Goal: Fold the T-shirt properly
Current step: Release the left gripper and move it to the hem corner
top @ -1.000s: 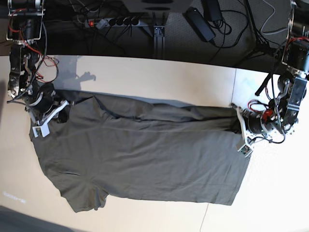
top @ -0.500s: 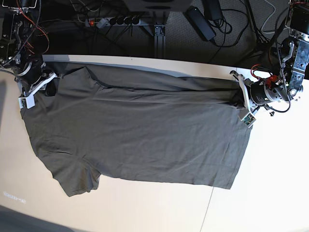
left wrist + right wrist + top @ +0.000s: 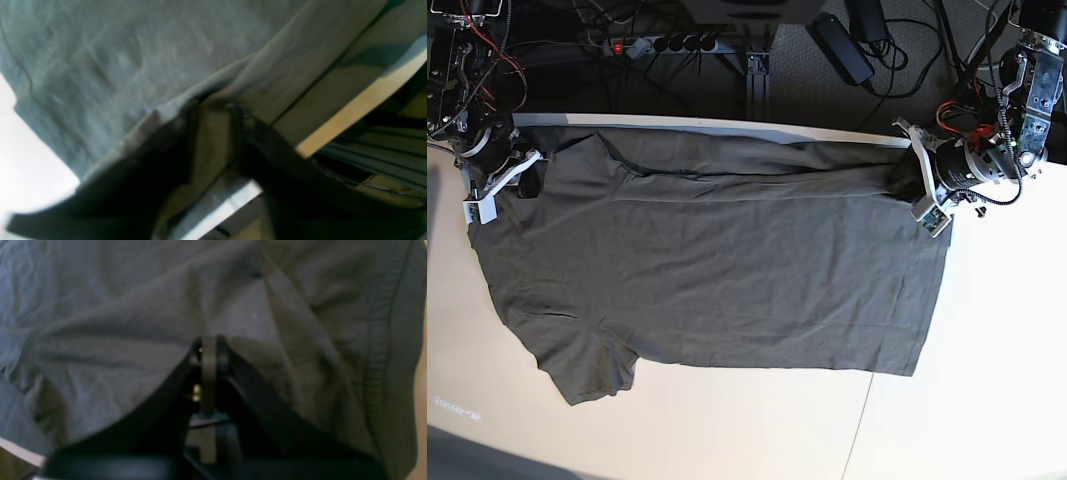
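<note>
Overhead, base view: the T-shirt (image 3: 717,270) lies spread flat across most of my pale desk (image 3: 987,360), its long side running left to right in the frame.
Shirt shape: one short sleeve points toward the lower left of the frame; a long fold line runs across the upper part of the cloth, and the top edge sits at the desk's far edge.
Shirt colour: dark olive-grey, plain.
My left jaws (image 3: 924,185): at the upper right of the base view, at the shirt's upper right corner. My left wrist view is blurred; the two dark fingers (image 3: 186,140) stand apart with cloth between them, and I cannot tell whether they pinch it.
My right jaws (image 3: 507,180): at the upper left of the base view, on the shirt's edge near the shoulder. In my right wrist view they are pressed together, clamped on a ridge of the T-shirt (image 3: 133,313) that rises to the tips.
Seam: a stitched hem (image 3: 377,340) runs down the right side of my right wrist view.
Desk edge: a pale strip (image 3: 360,103) shows at the right of my left wrist view, beside the cloth.
Behind the desk: a power strip (image 3: 662,44) and tangled cables (image 3: 907,60) on dark floor along the top of the frame.
</note>
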`<state>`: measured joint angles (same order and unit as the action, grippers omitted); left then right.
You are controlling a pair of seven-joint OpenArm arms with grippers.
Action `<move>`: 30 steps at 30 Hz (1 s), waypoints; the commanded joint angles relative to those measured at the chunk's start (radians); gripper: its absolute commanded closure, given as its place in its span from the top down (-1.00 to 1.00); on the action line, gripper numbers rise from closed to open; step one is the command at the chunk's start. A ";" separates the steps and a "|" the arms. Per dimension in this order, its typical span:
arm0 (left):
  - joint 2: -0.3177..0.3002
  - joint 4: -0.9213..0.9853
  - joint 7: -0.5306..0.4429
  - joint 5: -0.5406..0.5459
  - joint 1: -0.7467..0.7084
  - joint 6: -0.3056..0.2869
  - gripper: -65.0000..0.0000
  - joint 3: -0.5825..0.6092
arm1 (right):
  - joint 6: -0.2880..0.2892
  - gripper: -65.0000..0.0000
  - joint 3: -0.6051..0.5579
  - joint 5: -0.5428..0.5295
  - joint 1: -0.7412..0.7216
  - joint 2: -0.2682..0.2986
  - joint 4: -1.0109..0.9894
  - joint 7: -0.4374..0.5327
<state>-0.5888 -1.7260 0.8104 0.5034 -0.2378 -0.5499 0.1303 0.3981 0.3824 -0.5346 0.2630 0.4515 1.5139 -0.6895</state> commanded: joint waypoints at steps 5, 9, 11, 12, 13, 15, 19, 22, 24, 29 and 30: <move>-0.037 -0.028 -0.007 0.031 0.077 0.015 -0.02 -0.172 | 0.026 -1.00 0.010 0.011 -0.002 0.019 0.010 -0.003; -0.094 -0.018 -0.036 0.136 0.187 0.014 0.02 -0.216 | 0.026 -1.00 0.010 0.011 -0.002 0.019 0.010 -0.003; -0.098 0.018 -0.072 0.155 0.252 0.014 0.16 -0.213 | 0.026 -1.00 0.010 0.011 -0.002 0.019 0.010 -0.003; -0.095 0.049 -0.099 0.167 0.287 0.014 0.21 -0.206 | 0.026 -1.00 0.010 0.011 -0.002 0.019 0.010 -0.003; -0.087 0.090 -0.130 0.169 0.327 0.014 0.22 -0.197 | 0.026 -1.00 0.010 0.012 -0.002 0.019 0.010 -0.003; -0.060 0.202 -0.167 0.172 0.423 0.014 0.22 -0.171 | 0.026 -1.00 0.010 0.017 -0.002 0.019 0.008 -0.003; 0.023 0.507 -0.167 0.189 0.635 0.015 0.22 -0.088 | 0.027 -1.00 0.010 0.031 -0.002 0.019 0.000 0.000; 0.087 0.778 -0.169 0.188 0.773 0.015 0.22 -0.043 | 0.028 -1.00 0.010 0.031 -0.002 0.019 0.000 0.000; 0.122 0.953 -0.171 0.188 0.848 0.014 0.22 -0.038 | 0.028 -1.00 0.010 0.033 -0.002 0.018 0.000 0.000; 0.157 1.264 -0.214 0.183 0.962 0.013 0.22 -0.038 | 0.027 -1.00 0.010 0.034 -0.002 0.019 0.000 -0.001; 0.158 1.294 -0.218 0.183 0.970 0.013 0.22 -0.038 | 0.028 -1.00 0.010 0.034 -0.002 0.019 0.000 -0.001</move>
<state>-0.4210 -0.4198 0.5983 0.6861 0.6975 -0.5282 0.0959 0.3988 0.3847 -0.5163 0.2630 0.4515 1.5070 -0.6811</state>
